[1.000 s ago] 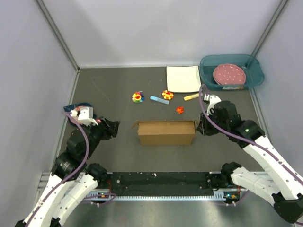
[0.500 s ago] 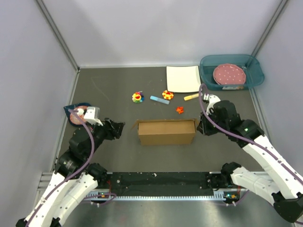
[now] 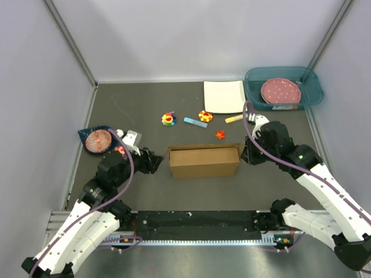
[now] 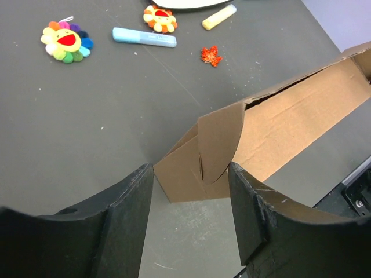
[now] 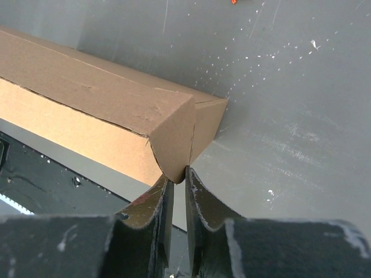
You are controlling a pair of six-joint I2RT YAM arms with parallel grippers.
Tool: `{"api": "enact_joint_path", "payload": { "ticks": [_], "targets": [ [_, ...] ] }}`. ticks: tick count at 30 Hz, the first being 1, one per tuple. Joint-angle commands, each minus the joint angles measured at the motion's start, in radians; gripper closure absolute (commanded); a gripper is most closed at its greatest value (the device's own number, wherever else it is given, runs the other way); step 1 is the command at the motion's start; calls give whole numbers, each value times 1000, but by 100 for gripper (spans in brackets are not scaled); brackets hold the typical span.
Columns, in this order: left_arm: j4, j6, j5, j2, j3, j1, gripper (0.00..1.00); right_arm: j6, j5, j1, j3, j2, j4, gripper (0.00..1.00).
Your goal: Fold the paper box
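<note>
The paper box (image 3: pixel 204 161) is lying in the middle of the worktop (image 3: pixel 133 104), a little nearer to the near edge than to the far one, with its long side running left to right; it is already standing as a shallow closed shape, with the walls up and the top panel lying over them, so I am judging that most of the folding is done. What is remaining seems to be at the two ends and along the lid. In the left wrist view a dark slit is showing between the top panel and the wall, so the lid is not sitting fully tucked; the left end flap is sticking out and bowing instead of lying flat.

The left gripper (image 4: pixel 191 174) is standing wide, with one finger on each side of that flap and, as far as I can tell, not touching it; the right gripper (image 5: pixel 177 184) is narrowed almost to nothing, and the lower edge of the right end flap is sitting in the slot between its fingers, so it appears to be pinching the cardboard. Probably both end flaps are waiting to be pushed in and the lid to be pressed down.

The white plate (image 3: pixel 224 97) and the small toys (image 3: pixel 168 119) are lying behind the box, toward the far edge; the teal bin (image 3: pixel 253 92) is sitting in the far right corner, well apart.
</note>
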Motion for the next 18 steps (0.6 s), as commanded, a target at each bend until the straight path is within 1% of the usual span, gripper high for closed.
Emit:
{"api": "enact_joint_path", "payload": {
  "ticks": [1,6,8,13,18],
  "targets": [
    [130,33,56,24,-5,-3,42,16,-15,8,56,2,19,88],
    [145,34,87,43,4,-3,44,22,-21,7,56,2,17,88],
    [144,39,81,31,6,-3,43,20,-18,7,57,2,16,88],
    [129,62,36,-21,15,-3,35,19,-14,8,56,2,11,88],
    [142,62,56,-14,7,-3,36,16,-12,7,57,7,13,89]
  ]
}}
